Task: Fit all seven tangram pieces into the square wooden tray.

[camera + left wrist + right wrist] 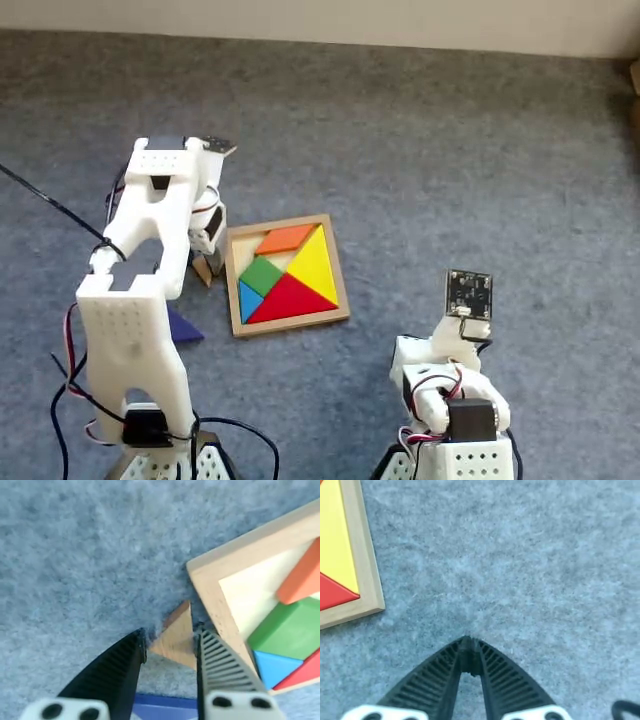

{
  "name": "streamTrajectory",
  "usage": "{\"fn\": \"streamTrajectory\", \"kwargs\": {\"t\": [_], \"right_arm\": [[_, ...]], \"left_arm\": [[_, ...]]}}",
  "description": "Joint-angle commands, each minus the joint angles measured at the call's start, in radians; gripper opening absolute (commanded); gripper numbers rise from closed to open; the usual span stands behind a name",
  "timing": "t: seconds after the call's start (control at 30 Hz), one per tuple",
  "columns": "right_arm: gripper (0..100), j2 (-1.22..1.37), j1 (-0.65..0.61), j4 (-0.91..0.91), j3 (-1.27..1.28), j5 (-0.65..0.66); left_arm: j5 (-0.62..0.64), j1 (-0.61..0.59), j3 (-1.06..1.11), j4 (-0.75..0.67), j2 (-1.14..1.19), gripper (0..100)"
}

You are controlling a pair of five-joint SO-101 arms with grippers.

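I start at the left of the grey carpet (450, 150). My left claw (170, 645) is pinching the small tan triangle (176, 637), with one finger touching each side of it. The triangle sits just beside the left edge of the wooden tray (215, 587), near its far left corner. I cannot tell if it is lifted or resting on the carpet. I think it is held by its sides so it can go over the rim and drop in flat.

Just behind the claw, nearer my left arm's base, lies the dark blue piece (185, 326). The arm hides part of it, so I am not sure of its shape. It is outside the tray and not yet picked up.

Next comes the tray. Five pieces lie in it: the orange piece (285, 238) by the far edge, the green square (262, 275), the light blue triangle (250, 298) at the near left, the red triangle (292, 298) along the near edge and the yellow triangle (315, 262) along the right edge. They touch side to side, so little room is lost. A bare spot (250, 592) of pale wood shows at the far left corner. I guess the loose pieces belong there.

On the right, my right claw (470, 665) is pressed together with nothing in it. It hangs over bare carpet, apart from the tray's near right corner. I think it is parked there to keep out of the way.
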Motion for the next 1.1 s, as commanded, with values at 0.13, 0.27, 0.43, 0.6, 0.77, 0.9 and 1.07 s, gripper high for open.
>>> {"fn": "streamTrajectory", "kwargs": {"t": [0.13, 0.27, 0.43, 0.6, 0.77, 0.9, 1.07], "right_arm": [[0.9, -0.013, 0.012, 0.007, 0.136, -0.008], [0.9, -0.013, 0.012, 0.007, 0.136, -0.008], [0.9, -0.013, 0.012, 0.007, 0.136, -0.008], [0.9, -0.013, 0.012, 0.007, 0.136, -0.008], [0.9, -0.013, 0.012, 0.007, 0.136, -0.008], [0.9, -0.013, 0.012, 0.007, 0.136, -0.008], [0.9, -0.013, 0.012, 0.007, 0.136, -0.008]], "left_arm": [[0.009, -0.005, 0.051, -0.002, -0.012, 8], [0.009, -0.005, 0.058, 0.005, -0.024, 7], [0.012, -0.005, 0.07, 0.009, -0.171, 7], [0.083, 0.015, 0.119, 0.025, -0.338, 7], [0.261, 0.085, 0.166, 0.026, -0.41, 7], [0.488, 0.157, 0.171, 0.028, -0.415, 7], [0.68, 0.268, 0.162, 0.02, -0.42, 7]]}}
